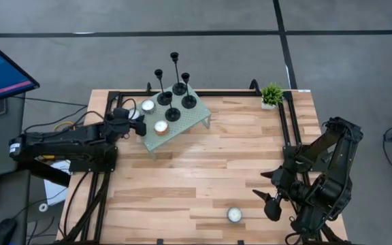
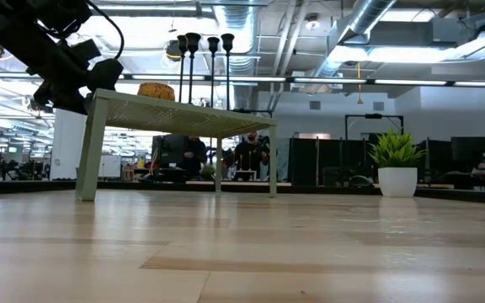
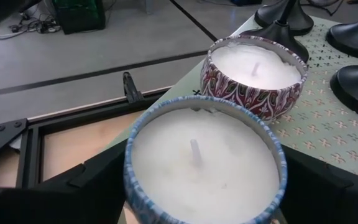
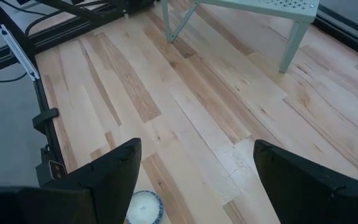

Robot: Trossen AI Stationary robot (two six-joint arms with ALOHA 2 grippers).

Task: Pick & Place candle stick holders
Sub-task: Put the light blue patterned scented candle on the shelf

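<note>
- Four black candle stick holders (image 1: 174, 95) are standing upright in a close group on the pale green stand (image 1: 190, 120), toward its far end; from the low view their stems are rising above the stand's top.
- The left gripper (image 1: 136, 124) is reaching the stand's left edge, its jaws sitting on either side of a blue-rimmed white candle (image 3: 205, 163) and clamping it.
- A red-patterned candle tin (image 3: 254, 72) is sitting just behind it on the stand, near the holders' disc bases.
- An orange-topped candle (image 1: 160, 126) is resting on the stand's near part.
- The right gripper (image 1: 269, 189) is hovering over the table's (image 1: 203, 177) right side, jaws wide apart, holding nothing.
- A small white candle (image 1: 234, 215) is lying on the table just beside it.
- A potted plant (image 1: 272, 94) is standing at the far right corner.
</note>
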